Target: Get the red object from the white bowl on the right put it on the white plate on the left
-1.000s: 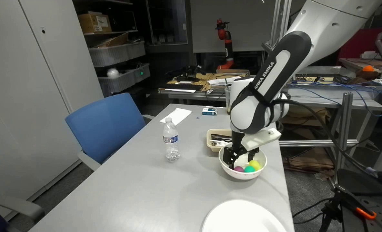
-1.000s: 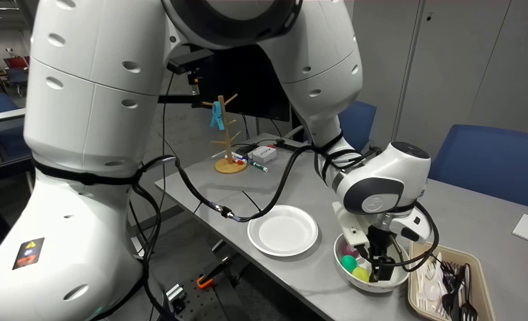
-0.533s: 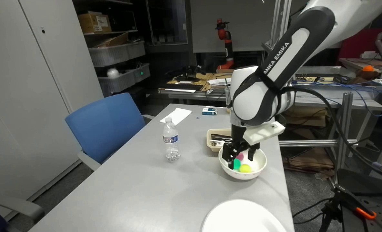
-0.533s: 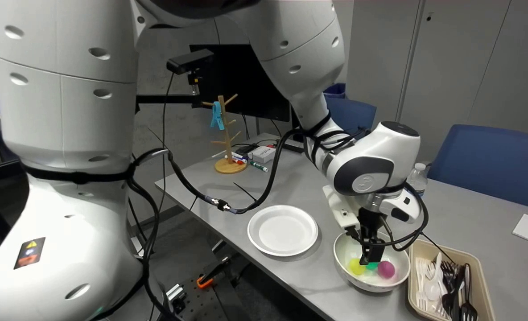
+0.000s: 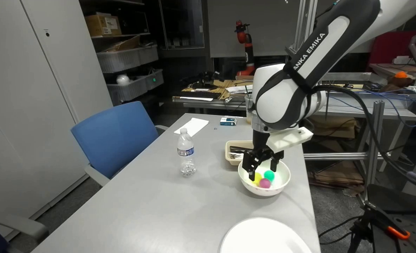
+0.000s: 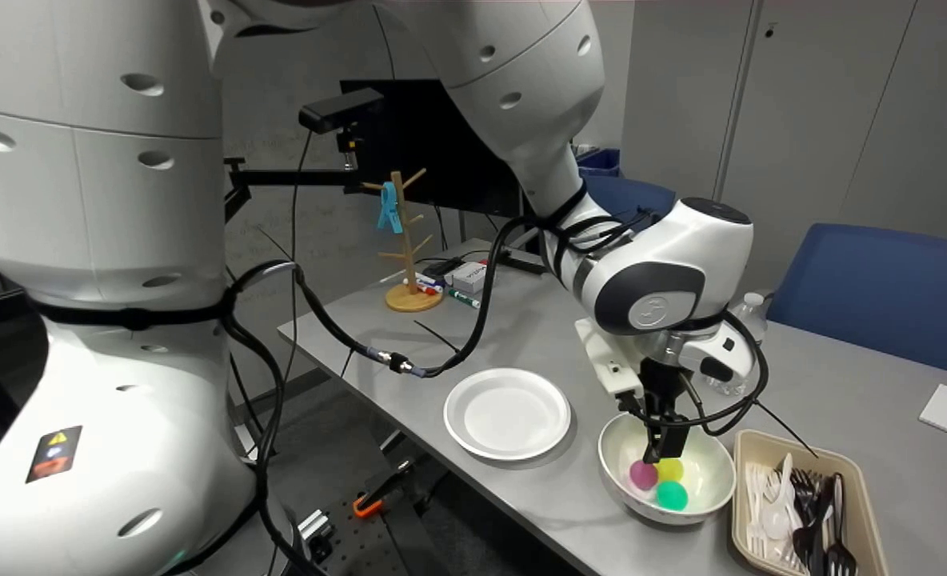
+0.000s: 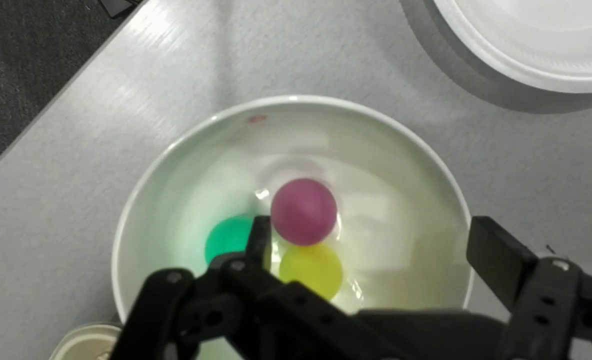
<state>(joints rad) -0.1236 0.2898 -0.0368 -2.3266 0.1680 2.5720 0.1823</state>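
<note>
Awaiting pickup: one magenta ball (image 7: 303, 211), in the white bowl (image 7: 391, 175) beneath the gripper (image 7: 370, 222); jaws spread wide, grasping nothing; step in hand, seemingly, alignment; next move calls for centring over the ball, then lowering; white plate (image 6: 508, 414), well apart from gripper.

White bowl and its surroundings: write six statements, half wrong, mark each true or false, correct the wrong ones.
1. The magenta ball is in the white bowl, not on the white plate. True.
2. The jaws are shut on that ball. False: the gripper is open and holds nothing.
3. A green ball and a yellow ball share the bowl. True.
4. The yellow ball rests on the plate. False: it lies in the bowl.
5. A beige tray of plastic cutlery stands beside the bowl. True.
6. All that cutlery is black. False: some pieces are white.
</note>
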